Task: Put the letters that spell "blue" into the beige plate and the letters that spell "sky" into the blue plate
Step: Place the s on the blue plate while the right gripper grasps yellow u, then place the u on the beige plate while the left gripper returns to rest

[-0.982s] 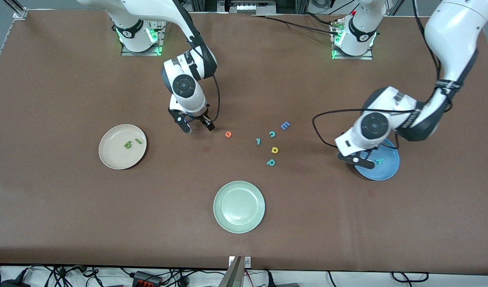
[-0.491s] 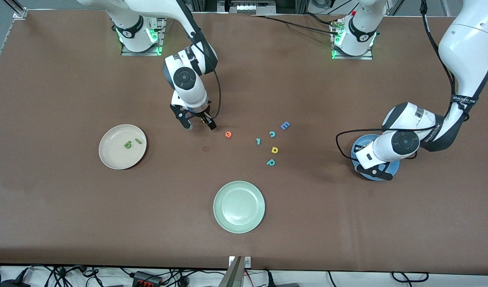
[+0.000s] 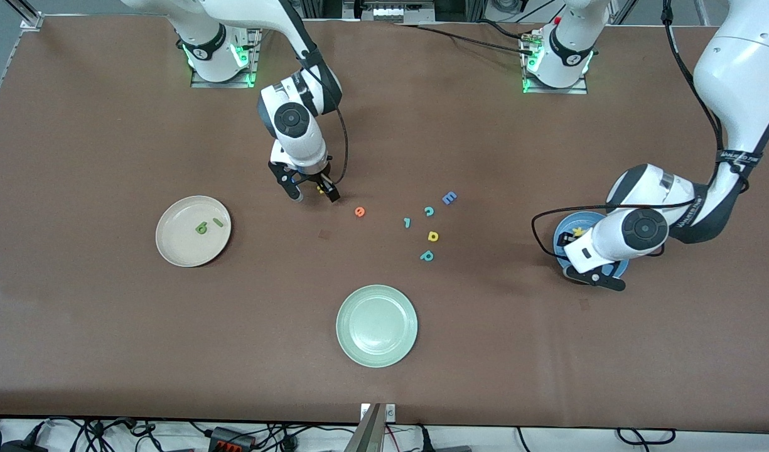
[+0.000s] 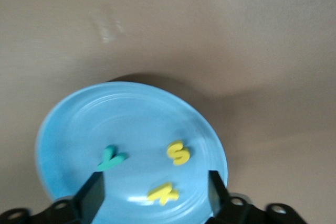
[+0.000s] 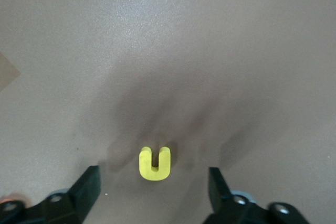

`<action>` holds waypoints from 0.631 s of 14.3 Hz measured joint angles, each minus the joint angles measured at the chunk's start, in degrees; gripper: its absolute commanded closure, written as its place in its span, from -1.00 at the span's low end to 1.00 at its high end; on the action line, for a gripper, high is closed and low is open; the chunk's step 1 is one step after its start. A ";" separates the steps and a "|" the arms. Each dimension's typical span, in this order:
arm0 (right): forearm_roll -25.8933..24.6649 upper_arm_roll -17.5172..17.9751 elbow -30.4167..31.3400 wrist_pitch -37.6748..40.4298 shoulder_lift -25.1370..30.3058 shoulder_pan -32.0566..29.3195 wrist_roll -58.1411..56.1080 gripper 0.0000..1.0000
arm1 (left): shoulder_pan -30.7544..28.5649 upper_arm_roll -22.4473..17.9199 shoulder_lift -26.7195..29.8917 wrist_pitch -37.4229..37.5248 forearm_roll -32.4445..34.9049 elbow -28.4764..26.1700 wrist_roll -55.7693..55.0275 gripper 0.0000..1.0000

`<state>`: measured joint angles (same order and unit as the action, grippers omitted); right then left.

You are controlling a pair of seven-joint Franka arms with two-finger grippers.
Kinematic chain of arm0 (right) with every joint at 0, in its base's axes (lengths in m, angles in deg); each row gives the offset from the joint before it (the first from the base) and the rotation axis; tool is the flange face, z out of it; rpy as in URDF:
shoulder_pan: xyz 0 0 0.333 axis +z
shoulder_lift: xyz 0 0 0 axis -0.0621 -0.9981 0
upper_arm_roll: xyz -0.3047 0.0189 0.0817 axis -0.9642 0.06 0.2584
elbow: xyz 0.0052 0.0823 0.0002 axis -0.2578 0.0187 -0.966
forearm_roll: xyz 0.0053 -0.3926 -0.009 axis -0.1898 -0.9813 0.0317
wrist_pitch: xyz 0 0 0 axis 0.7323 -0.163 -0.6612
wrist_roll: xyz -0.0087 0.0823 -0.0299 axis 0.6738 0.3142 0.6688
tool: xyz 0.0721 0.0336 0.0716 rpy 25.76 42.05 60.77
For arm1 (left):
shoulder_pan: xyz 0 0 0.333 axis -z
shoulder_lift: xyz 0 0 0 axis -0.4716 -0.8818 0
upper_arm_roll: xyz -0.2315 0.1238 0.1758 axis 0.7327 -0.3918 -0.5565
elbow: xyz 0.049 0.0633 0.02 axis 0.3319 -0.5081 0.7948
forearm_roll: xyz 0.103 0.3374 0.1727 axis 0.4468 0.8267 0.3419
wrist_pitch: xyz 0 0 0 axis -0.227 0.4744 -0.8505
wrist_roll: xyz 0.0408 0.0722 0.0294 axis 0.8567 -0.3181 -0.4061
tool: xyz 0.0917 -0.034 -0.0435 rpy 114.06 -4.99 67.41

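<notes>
Working from the bench [image 3: 108, 351] down: the beige plate [image 3: 177, 251] lies toward the right arm's end with the b [image 3: 201, 228] and l [image 3: 218, 221] in it, and the blue plate [image 4: 68, 129] toward the left arm's end holds y [image 4: 111, 158], s [image 4: 178, 152] and k [image 4: 164, 194], so "sky" looks done. A green plate [image 3: 359, 351] sits nearest the camera and takes no part.

The left claw [image 4: 156, 192] hangs low over the blue plate, jaws spread wide and empty, the k lying loose between them; it should lift straight up so neither finger drags a letter out.

The right claw [image 5: 155, 187] is down at the bench, jaws wide apart and holding nothing, with the u [image 5: 155, 163] lying flat between them. The step in hand seems to be picking up that u. To do it well, keep the letter centred, close gently across its two arms, then raise it clear before carrying it to the beige plate. The e [image 3: 359, 211] lies near, closer to the spare letters, and comes after.
</notes>
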<state>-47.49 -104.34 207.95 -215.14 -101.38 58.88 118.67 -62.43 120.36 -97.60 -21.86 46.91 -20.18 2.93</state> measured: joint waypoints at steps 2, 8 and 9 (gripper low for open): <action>0.00 0.00 0.05 0.00 -0.18 0.04 0.01 -0.41 | 0.00 3.11 0.60 7.61 0.00 5.54 -0.07 -1.00; 0.00 -0.01 0.12 -0.12 -0.32 0.07 0.13 0.22 | -0.03 9.87 2.25 28.47 -2.52 23.34 -0.06 -1.00; 0.00 0.00 0.12 -0.14 -0.32 0.07 0.13 0.37 | -0.04 11.07 2.35 31.79 -2.61 25.98 -0.05 -1.00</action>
<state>-47.49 -104.35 208.08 -215.28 -101.70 58.95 118.80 -62.46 131.43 -95.25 9.93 44.30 5.80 2.87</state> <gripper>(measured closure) 0.493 0.000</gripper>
